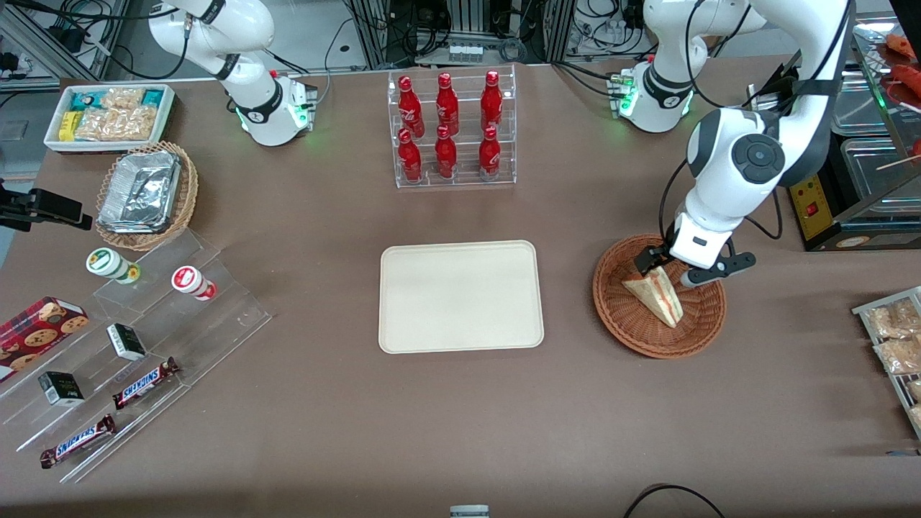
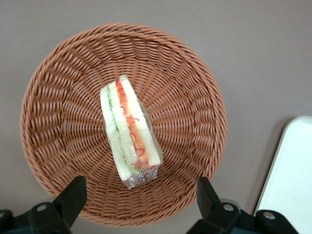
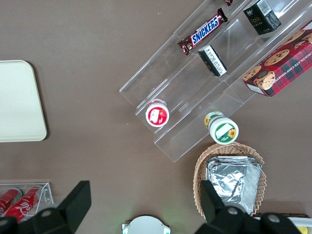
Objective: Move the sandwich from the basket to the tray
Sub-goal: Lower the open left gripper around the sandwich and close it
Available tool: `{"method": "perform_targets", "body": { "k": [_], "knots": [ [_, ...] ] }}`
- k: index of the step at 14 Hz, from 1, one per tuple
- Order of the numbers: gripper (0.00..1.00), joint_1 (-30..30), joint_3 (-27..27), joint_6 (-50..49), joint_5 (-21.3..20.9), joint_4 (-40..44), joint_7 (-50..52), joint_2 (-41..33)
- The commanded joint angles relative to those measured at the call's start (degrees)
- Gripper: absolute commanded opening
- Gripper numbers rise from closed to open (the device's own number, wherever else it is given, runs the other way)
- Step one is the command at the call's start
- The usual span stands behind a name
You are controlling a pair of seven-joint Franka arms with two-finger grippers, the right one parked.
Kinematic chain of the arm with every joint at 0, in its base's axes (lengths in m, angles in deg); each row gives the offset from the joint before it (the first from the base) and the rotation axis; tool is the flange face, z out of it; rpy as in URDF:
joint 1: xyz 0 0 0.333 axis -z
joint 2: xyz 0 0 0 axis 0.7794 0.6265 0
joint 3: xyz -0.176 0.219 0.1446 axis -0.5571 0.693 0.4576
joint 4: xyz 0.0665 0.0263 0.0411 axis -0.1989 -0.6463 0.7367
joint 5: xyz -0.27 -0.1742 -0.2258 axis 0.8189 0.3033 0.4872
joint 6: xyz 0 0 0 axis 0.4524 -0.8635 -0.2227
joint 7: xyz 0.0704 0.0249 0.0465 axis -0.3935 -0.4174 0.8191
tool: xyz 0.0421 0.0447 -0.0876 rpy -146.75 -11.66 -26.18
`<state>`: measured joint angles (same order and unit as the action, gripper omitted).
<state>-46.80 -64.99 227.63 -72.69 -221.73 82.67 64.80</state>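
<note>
Brown table (image 1: 460, 432); cabled racks (image 1: 475, 29)

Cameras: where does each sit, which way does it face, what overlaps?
Front view: high, facing both arms; the gripper hangs over the basket and sandwich.
Left wrist view: looks straight down past open fingers into the basket; tray edge visible.
Right wrist view: looks down on the snack shelf and the tray.
Shared: the tray, in all three.
</note>
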Motion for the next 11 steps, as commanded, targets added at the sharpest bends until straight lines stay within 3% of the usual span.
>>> {"method": "perform_targets", "body": {
  "k": [1, 5, 11],
  "knots": [
    [1.00, -0.1, 0.2, 3.0, -0.8, -3.1, 10.2, -1.6],
    [1.00, -0.2, 0.4, 3.4, -0.6, -2.4, 24.2, 1.1],
    [1.00, -0.5, 0.9, 3.7, -0.2, 0.5, 26.3, 6.2]
  ]
}}
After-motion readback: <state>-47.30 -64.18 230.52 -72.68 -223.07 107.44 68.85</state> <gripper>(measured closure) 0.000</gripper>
